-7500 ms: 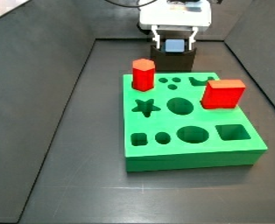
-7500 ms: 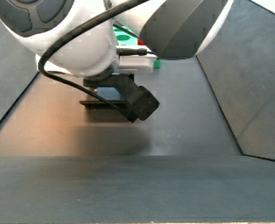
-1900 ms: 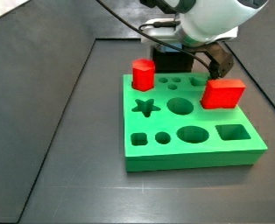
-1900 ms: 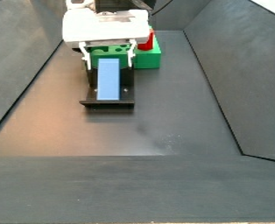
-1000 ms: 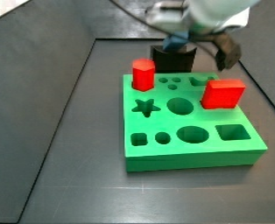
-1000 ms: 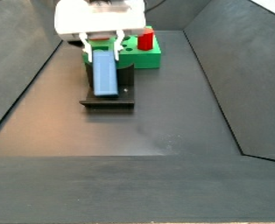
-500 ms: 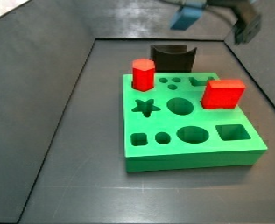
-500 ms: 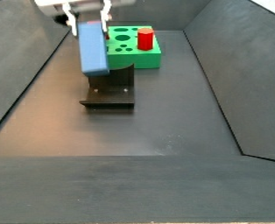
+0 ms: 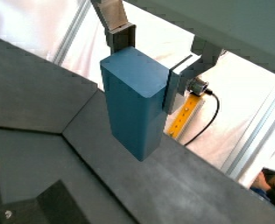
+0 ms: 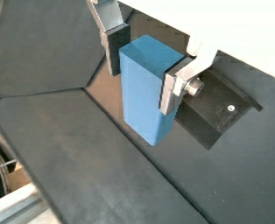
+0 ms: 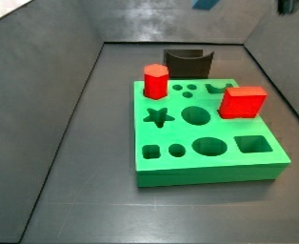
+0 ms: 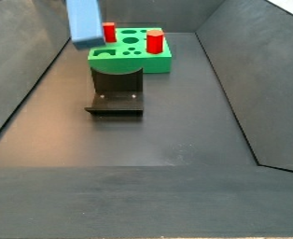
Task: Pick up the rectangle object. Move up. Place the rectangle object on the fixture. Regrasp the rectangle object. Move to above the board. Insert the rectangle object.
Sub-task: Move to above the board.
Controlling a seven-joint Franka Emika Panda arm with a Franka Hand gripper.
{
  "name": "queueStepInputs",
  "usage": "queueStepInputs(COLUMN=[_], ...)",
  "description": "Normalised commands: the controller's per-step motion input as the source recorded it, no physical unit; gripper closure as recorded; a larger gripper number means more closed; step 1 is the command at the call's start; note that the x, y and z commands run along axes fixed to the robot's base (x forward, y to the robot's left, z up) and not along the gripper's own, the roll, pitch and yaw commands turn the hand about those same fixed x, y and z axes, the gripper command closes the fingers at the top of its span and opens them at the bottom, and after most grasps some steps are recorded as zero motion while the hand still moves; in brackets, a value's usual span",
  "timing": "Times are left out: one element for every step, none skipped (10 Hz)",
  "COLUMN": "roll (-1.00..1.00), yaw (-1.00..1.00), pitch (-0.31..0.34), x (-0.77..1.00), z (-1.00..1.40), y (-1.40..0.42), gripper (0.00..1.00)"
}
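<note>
**Block held high, board waiting below**

Gripper [image 9: 150,63] jaws are closed on the rectangle object [image 9: 134,101], the flat silver fingers [image 10: 109,39] pressing its two opposite sides near one end. In both wrist views the rest of the blue block juts out well past the fingertips, so its long axis runs on from the grip rather than across it. The block [image 12: 83,21] shows in a side view at the very top of the picture, high above the floor and hanging well off upright; the gripper itself is out of frame there. Only a blue corner [image 11: 206,4] shows at the top edge of a side view.

The fixture [image 12: 116,91] stands empty on the floor, its notched top [image 11: 188,63] clear. The board [image 11: 210,133] lies just beyond it, with a red hexagonal piece [image 11: 156,81] and a red cube [image 11: 243,102] sitting on its top face. The rectangular hole [image 11: 251,145] is open, at the corner of the board farthest from the fixture.

Judging by this, the regrasp looks done and the arm is in the move toward the board. The block is high up, more over the fixture side than over the hole. What the coming move turns on is that the block points downward at a slant from the grip: if it is carried across and its lower end squared to the rectangular hole, it can go straight down. The red cube stands close beside that hole, so the path down may need to keep clear of it.
</note>
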Motion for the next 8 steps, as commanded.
queueStepInputs(roll=[-0.03,-1.0,-1.0,-1.0,-1.0,-1.0,-1.0,-1.0], yaw=[0.13,-0.08,-0.08,-0.09,-0.1,-0.11,-0.13,-0.14], pitch=[-0.04,-0.16,-0.176,-0.202,-0.216,-0.222,-0.22,-0.217], x=[0.03,-0.73,-0.74,-0.79,-0.81,-0.82,-0.83,-0.86], z=[0.18,0.42,0.44,0.45,0.44,0.44,0.45,0.45], y=[-0.01,-1.0,-1.0,-1.0,-1.0,-1.0,-1.0,-1.0], gripper=[1.0,1.0,1.0,1.0,1.0,1.0,1.0,1.0])
